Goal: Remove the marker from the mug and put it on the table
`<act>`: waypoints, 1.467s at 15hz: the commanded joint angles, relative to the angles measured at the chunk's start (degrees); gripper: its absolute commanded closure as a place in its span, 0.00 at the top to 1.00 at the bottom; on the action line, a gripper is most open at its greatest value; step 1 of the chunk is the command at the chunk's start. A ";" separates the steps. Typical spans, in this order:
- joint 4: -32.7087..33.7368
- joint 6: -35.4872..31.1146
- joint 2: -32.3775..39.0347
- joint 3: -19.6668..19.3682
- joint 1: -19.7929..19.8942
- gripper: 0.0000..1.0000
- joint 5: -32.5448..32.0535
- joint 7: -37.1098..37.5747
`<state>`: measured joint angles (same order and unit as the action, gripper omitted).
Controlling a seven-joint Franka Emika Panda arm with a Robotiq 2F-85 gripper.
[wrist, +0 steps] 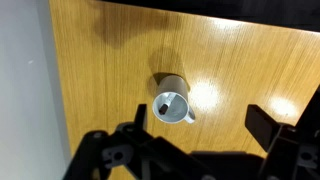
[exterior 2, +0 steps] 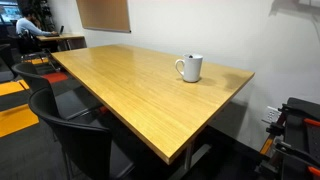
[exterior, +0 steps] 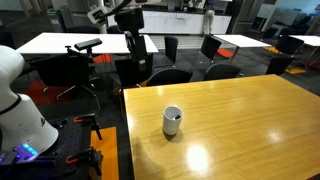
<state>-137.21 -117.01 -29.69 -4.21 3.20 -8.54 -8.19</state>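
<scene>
The white-grey mug (exterior: pixel 172 121) stands upright on the honey-yellow table (exterior: pixel 250 110); it also shows in an exterior view (exterior 2: pixel 189 68) near the table's far edge (exterior 2: pixel 130 80). In the wrist view the mug (wrist: pixel 172 106) is seen from above, with the marker (wrist: pixel 164 104) leaning inside it, dark tip up. My gripper (wrist: pixel 200 120) is open and empty, high above the table (wrist: pixel 100 90), with the mug just inside its left finger. In an exterior view the gripper (exterior: pixel 128 22) hangs high at the top of the picture.
Black office chairs (exterior: pixel 165 76) stand along the table's far side and more stand at its near corner (exterior 2: pixel 80 130). White tables (exterior: pixel 60 42) lie farther back. A white wall (exterior 2: pixel 220 30) runs behind the table. The robot's white base (exterior: pixel 18 105) stands beside the table.
</scene>
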 commanded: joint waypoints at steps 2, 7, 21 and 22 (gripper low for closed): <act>0.09 0.10 0.02 -0.04 -0.06 1.00 -0.01 0.03; -0.53 -2.46 0.25 0.58 0.18 1.00 -0.34 1.91; -3.87 -26.13 11.34 8.76 7.38 1.00 -9.69 32.83; -3.78 -26.00 12.18 8.31 6.97 1.00 -8.94 32.71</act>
<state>-140.99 -141.85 -19.58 3.72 9.38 -16.97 21.92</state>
